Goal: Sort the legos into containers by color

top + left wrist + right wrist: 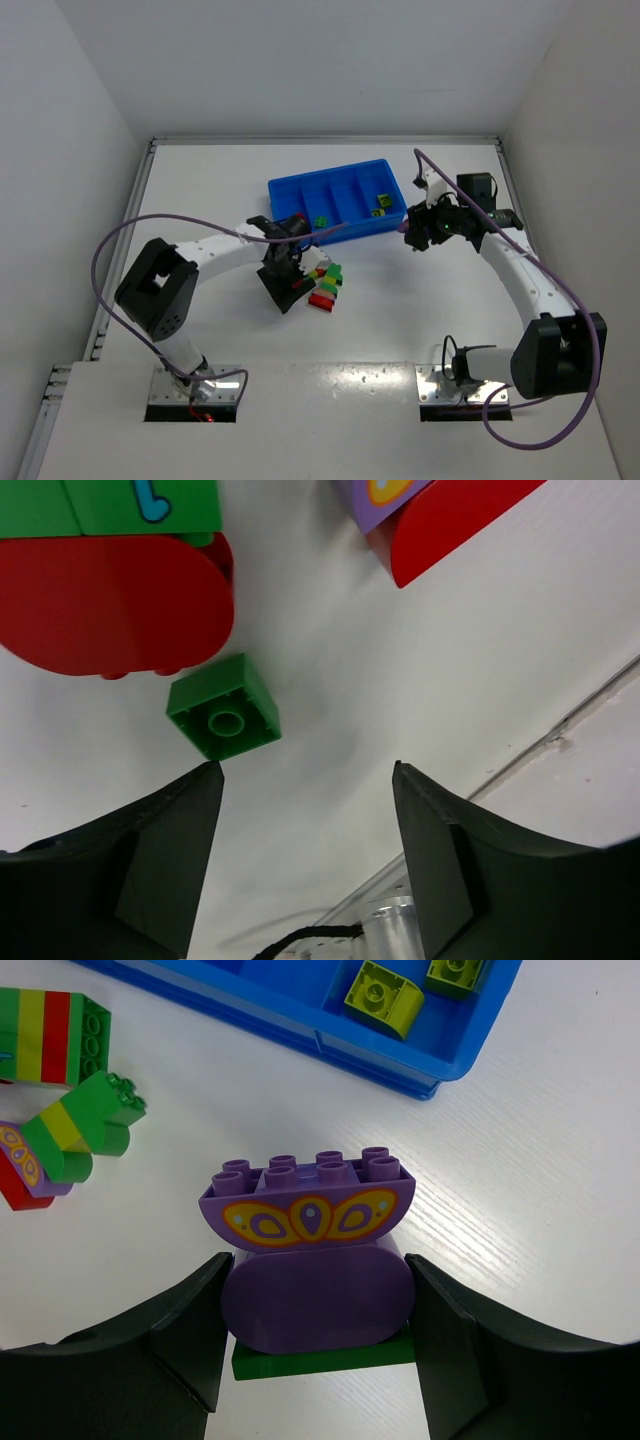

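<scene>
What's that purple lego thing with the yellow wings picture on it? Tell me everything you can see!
The purple stack is three shiny plastic legos stuck together: a studded purple brick with a yellow-orange wing pattern on its curved face, a plain rounded purple brick, and a flat green piece at the other end. The black fingers of the right gripper seem to squeeze its rounded middle from both sides. The white table lies behind it; the blue tray is apart from it.

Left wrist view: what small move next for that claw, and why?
Probably nudge the left claw forward, shifting toward the image's left: the small green brick lies loose just beyond the open claw, off-centre on that side.
</scene>
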`<state>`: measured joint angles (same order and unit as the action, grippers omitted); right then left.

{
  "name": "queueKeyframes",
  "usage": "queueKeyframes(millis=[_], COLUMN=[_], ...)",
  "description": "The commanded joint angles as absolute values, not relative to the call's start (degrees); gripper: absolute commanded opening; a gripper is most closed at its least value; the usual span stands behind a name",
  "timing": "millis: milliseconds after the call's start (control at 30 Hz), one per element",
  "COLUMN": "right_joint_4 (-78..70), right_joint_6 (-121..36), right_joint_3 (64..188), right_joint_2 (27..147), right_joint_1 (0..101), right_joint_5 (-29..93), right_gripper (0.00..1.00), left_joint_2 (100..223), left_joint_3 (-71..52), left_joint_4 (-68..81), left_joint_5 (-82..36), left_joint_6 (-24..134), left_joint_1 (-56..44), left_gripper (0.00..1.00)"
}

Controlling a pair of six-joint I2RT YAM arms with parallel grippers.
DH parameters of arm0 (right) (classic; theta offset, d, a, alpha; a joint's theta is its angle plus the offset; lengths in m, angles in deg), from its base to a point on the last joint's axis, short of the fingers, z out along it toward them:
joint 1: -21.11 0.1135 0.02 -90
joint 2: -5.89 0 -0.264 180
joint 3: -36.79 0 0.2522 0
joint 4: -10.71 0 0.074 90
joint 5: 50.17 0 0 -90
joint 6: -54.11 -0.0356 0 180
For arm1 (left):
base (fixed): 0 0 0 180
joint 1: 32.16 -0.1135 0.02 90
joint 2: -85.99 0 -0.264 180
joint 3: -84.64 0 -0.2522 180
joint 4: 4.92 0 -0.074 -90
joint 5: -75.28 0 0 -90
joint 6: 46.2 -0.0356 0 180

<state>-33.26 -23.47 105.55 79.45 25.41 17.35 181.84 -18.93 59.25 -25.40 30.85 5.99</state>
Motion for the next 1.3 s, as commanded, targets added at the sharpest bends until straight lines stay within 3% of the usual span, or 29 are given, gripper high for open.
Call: queueKeyframes(millis=[0, 500, 633, 767, 867, 967, 1100, 1267], right_joint_4=[-32.93, -32.93, -32.93, -33.46, -33.46, -33.46, -32.93, -31.09], right_joint_6=[-23.68, -23.68, -23.68, -23.15, -23.15, -23.15, -23.15, -25.78], right_joint_3=[107.15, 105.57, 105.57, 105.57, 105.57, 105.57, 106.88, 109.0], right_joint_2=[77.44, 75.85, 75.85, 75.85, 75.85, 76.46, 77.17, 79.8], right_joint_1=[25.24, 25.24, 25.24, 25.24, 25.24, 25.24, 25.24, 25.95], right_joint_5=[17.69, 17.69, 17.69, 17.69, 17.69, 17.69, 17.16, 12.68], right_gripper=[0.1, 0.1, 0.1, 0.1, 0.1, 0.1, 0.1, 0.1], left_joint_2=[181.69, 183.36, 184.6, 186.35, 187.05, 187.59, 181.73, 175.37], left_joint_3=[-19.73, -20.87, -21.48, -21.48, -21.48, -20.96, -15.35, 0.02], left_joint_4=[56.05, 50.51, 49.97, 49.97, 49.45, 49.45, 55.41, 62.09], left_joint_5=[-24.4, -15.16, -16.21, -18.14, -18.15, -18.76, -23.39, -27.89], left_joint_6=[35.8, 40.73, 40.11, 39.59, 39.06, 37.83, 31.69, 25.27], left_joint_1=[7.13, 6.52, 5.29, 4.75, 4.23, 4.23, 3.09, 0.54], left_gripper=[0.75, 0.76, 0.65, 0.41, 0.34, 0.17, 0.02, 0.0])
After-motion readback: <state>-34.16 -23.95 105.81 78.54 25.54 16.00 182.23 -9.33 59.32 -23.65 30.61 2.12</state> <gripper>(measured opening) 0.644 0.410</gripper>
